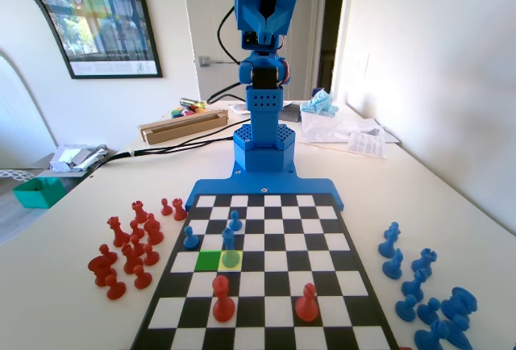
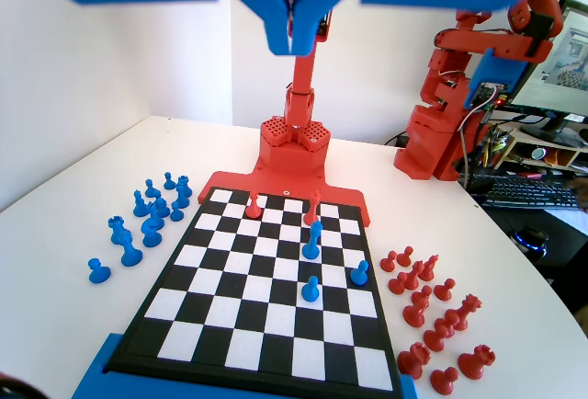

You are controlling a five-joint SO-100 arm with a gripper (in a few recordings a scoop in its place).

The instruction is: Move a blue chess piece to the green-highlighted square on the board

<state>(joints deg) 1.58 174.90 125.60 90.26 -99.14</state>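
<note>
Three blue pieces stand on the board point(image 1: 266, 302), and one of them, the blue chess piece point(image 1: 230, 252), sits on the yellow-highlighted square point(image 1: 239, 267) in the fixed view, with the green-highlighted square point(image 1: 208, 260) touching that cell on its left and bare. A blue pawn point(image 1: 190, 238) stands one row farther back and left; the third point(image 1: 235, 221) is farther back still. In the wrist view the gripper point(image 2: 292, 22) hangs high above the board with its two blue plastic jaws pressed together, nothing between them, back by its own arm's base. Two red pieces point(image 1: 222, 298) stand on the near rows in the fixed view. Spare red pieces point(image 1: 129, 245) cluster on the white table point(image 1: 64, 302) left of the board, spare blue pieces point(image 1: 427, 293) on its right. All pieces are smooth moulded plastic with flared bases.
</note>
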